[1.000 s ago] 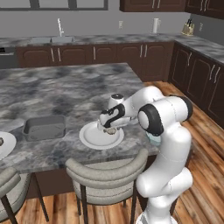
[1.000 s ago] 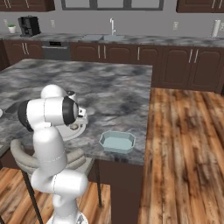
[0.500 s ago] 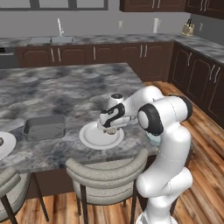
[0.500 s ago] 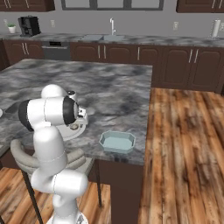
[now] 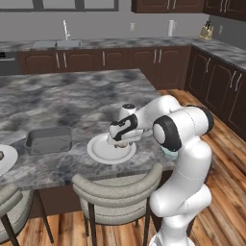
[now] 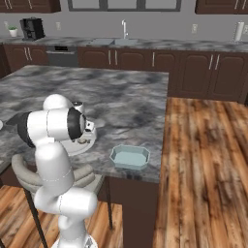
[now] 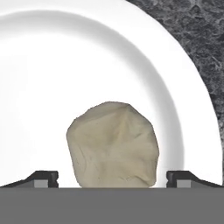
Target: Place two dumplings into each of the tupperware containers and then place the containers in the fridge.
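A pale tan dumpling [image 7: 113, 144] lies on a round white plate [image 7: 87, 65] on the island counter. My gripper [image 7: 113, 179] is open and low over the plate, one dark fingertip [image 7: 43, 178] on each side of the dumpling, not touching it. From the left base, the gripper [image 5: 121, 143] hangs over the right part of the plate [image 5: 103, 151] and partly hides the dumpling. The dark grey tupperware container [image 5: 48, 139] stands left of the plate. The pale blue one [image 6: 130, 157] sits near the island's front right corner. The fridge is out of view.
A second white plate [image 5: 6, 161] lies at the island's left edge. Two grey padded stools [image 5: 117, 190] stand against the island's near side. Wood floor [image 6: 203, 160] runs to the right, and dark cabinets with a sink [image 5: 53, 43] line the back wall.
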Controlling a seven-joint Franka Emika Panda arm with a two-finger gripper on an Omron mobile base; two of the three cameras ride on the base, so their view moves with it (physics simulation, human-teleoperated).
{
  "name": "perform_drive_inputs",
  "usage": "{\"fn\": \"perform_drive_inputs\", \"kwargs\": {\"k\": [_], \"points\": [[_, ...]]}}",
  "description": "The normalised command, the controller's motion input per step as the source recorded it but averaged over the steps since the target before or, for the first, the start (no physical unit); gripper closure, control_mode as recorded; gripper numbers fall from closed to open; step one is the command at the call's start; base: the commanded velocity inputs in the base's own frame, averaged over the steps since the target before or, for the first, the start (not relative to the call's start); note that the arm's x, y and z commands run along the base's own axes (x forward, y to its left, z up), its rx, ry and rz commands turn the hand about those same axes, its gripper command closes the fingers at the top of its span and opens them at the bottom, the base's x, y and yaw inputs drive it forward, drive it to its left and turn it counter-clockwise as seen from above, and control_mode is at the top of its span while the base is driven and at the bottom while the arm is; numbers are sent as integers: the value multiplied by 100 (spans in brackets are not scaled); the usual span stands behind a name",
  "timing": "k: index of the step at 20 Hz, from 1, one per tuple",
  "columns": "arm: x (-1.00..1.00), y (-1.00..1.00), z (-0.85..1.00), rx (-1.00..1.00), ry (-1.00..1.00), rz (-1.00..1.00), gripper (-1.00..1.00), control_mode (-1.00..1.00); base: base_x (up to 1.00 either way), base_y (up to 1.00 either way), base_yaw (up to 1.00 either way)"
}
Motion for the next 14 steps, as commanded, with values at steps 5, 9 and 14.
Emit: {"fn": "perform_drive_inputs", "kwargs": {"k": [5,9,14], "points": [[17,0,-2,0,0,0,100,-100,0,0,0],[-16,-15,14,0,0,0,100,-100,0,0,0],[-54,-67,53,0,-5,0,100,-100,0,0,0]]}}
